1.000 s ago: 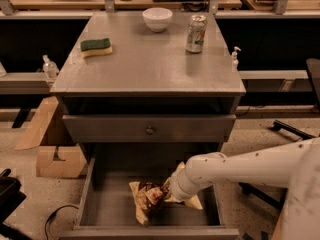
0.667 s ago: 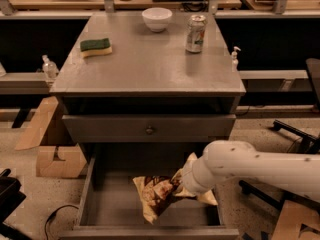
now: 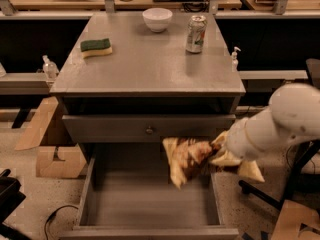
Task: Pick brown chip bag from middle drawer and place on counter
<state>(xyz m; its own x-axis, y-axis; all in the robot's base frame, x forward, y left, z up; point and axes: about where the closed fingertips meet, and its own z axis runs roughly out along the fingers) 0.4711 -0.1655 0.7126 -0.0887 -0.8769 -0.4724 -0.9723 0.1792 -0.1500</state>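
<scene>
The brown chip bag (image 3: 186, 158) hangs in the air above the open middle drawer (image 3: 150, 199), level with the drawer front that has a small round knob (image 3: 148, 130). My gripper (image 3: 216, 156) comes in from the right at the end of the white arm (image 3: 280, 124) and is shut on the bag's right end. The fingers are mostly hidden behind the bag. The gray counter (image 3: 150, 59) is above the bag. The drawer floor is bare.
On the counter stand a white bowl (image 3: 157, 19), a soda can (image 3: 196, 33) and a green-and-yellow sponge (image 3: 96, 47). Cardboard pieces (image 3: 55, 159) lie on the floor at left. A small bottle (image 3: 234, 59) stands at the right of the cabinet.
The gripper has lifted the brown chip bag from the drawer floor up and to the right, out of the drawer. The arm has swung upward.
</scene>
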